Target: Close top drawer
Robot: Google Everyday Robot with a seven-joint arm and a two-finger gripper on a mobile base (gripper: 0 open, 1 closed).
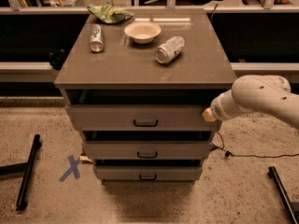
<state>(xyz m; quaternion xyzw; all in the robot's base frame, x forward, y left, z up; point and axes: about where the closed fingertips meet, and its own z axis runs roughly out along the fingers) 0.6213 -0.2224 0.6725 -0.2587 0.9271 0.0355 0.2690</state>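
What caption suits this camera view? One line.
Gripper at the right end of the part-open top drawer front.

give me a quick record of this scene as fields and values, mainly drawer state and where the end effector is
top drawer: appears pulled out a little, dark gap above its front
handle: dark bar at centre of the front, nothing on it
end effector: at the right end of the top drawer's front, arm reaching in from the right; contact unclear
cabinet top: bowl, silver can on its side, slim can lying down, green bag
floor: blue X left of the cabinet
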